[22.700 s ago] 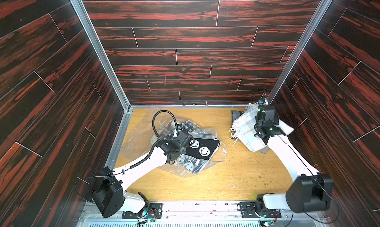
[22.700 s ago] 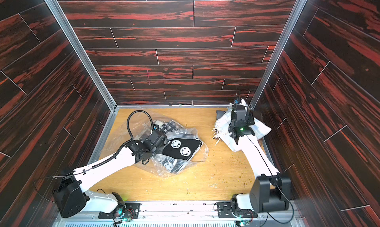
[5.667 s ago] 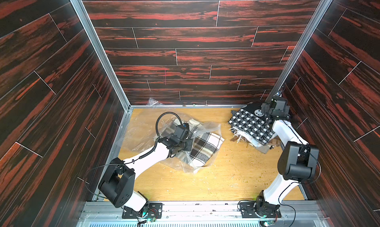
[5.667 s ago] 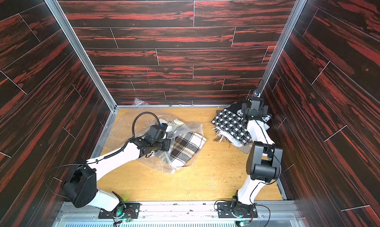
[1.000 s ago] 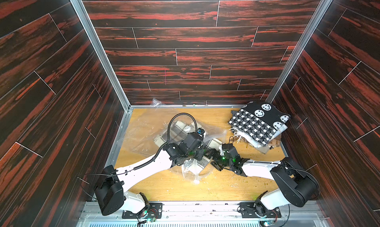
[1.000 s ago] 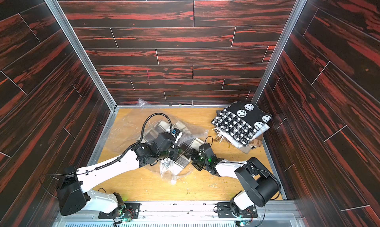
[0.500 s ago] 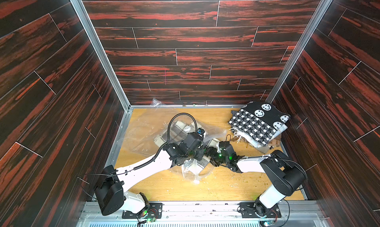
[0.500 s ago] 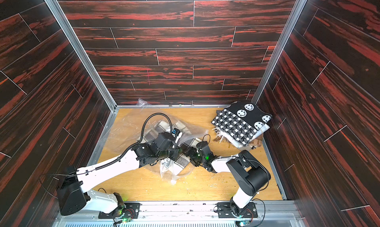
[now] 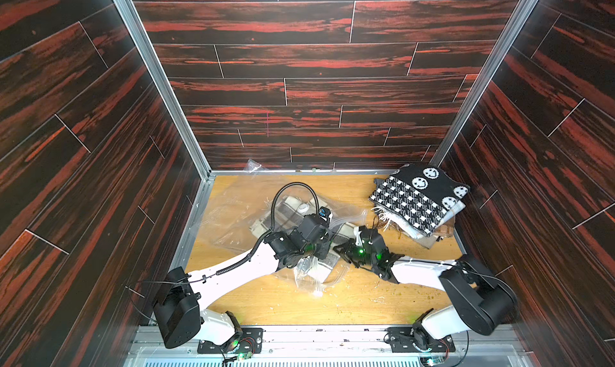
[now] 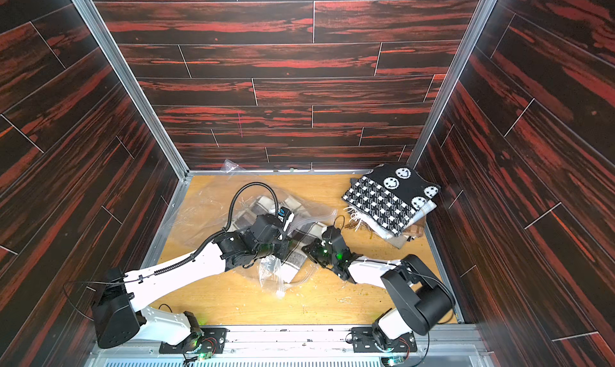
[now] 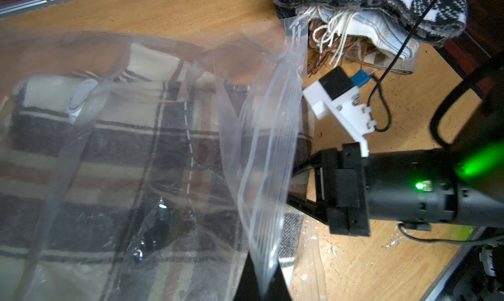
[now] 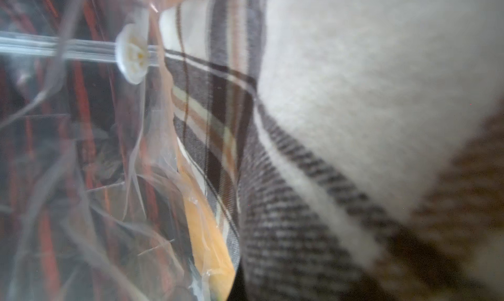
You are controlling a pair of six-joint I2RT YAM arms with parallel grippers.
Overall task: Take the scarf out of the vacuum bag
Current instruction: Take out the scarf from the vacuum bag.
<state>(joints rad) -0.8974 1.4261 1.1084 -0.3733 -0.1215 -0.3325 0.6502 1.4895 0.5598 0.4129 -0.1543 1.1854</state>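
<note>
Overhead stereo pair; wrist cameras near scarf

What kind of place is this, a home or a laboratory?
Most likely a robot test booth, not a home: a left arm and a right arm are mounted on a metal rail, and the wooden tabletop is boxed in by wood-pattern wall panels on aluminium posts.

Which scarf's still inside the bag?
The beige-and-brown plaid scarf, seen through the clear vacuum bag mid-table. The black-and-white smiley scarf and the fringed scarves beneath it sit stacked bare in the far right corner.
</note>
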